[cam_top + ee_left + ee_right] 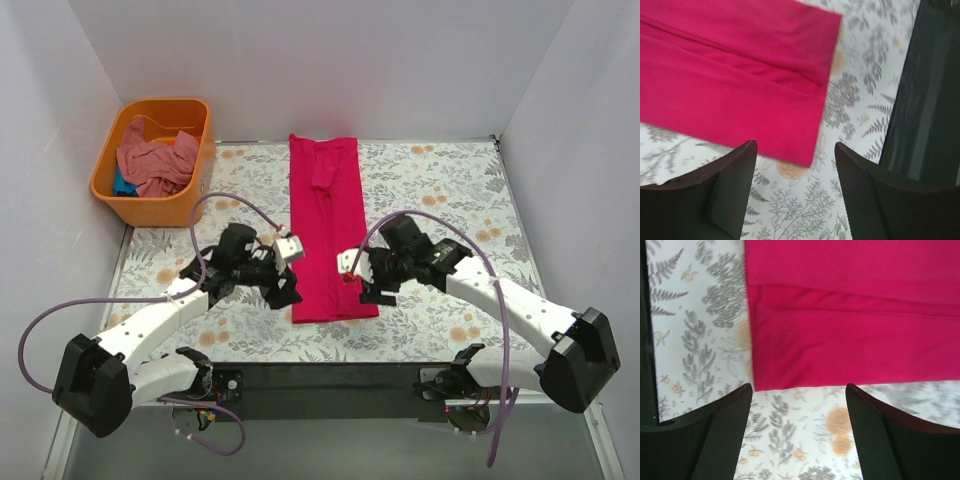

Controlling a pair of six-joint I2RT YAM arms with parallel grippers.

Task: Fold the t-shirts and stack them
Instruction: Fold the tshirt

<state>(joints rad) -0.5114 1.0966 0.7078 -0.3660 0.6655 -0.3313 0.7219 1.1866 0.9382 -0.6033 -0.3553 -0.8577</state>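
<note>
Folded crimson tee (324, 230) btwn L tool (287, 291) & R tool (371, 291), jaws spread.

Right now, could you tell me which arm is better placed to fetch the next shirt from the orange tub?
Probably the left. The orange tub sits far left, nearer the left tool, whose jaws stand open. The right tool would have to cross the crimson shirt.
</note>
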